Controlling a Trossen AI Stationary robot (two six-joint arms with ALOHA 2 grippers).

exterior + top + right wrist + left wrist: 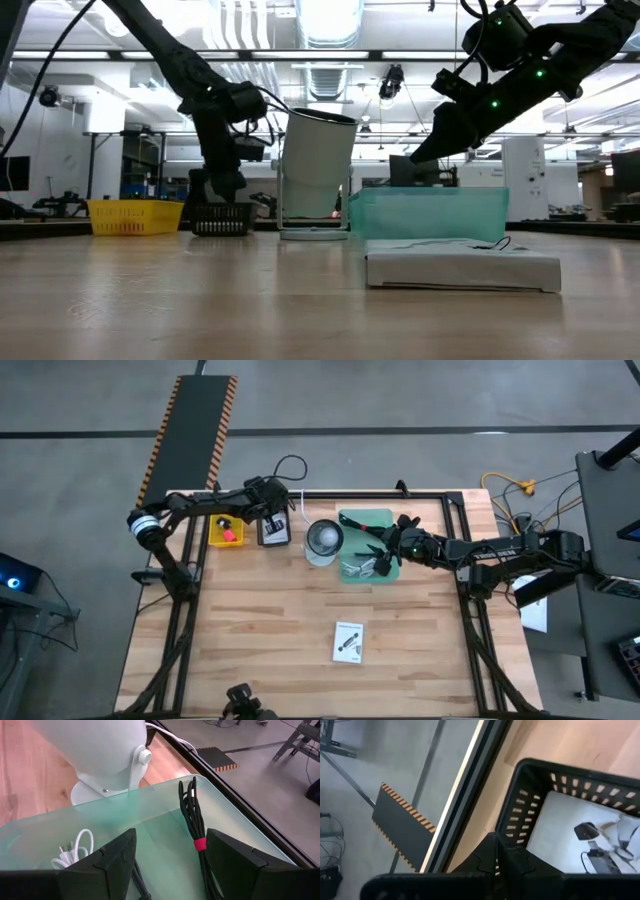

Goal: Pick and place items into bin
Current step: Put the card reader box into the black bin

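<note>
The right gripper is hovering over the green bin at the table's far middle, reaching in from the right. In the right wrist view its fingers are standing partly open with a black cable visible between them, poised above the bin's interior. Inside the bin a black cable, bundled with a red tie, is lying along one wall, and a white cable is coiling near the opposite corner.

The left gripper is sitting over the black basket at the far left of the table. In the left wrist view the basket's perforated wall is filling the right part of the frame, and a white packet with small dark items is lying inside. The left jaws are closed.

A yellow basket holding a red knob is standing just left of the black basket. A white fan-like device is standing between the black basket and the green bin. A second white packet with black print is lying alone on the bare table, well apart from the bins.
</note>
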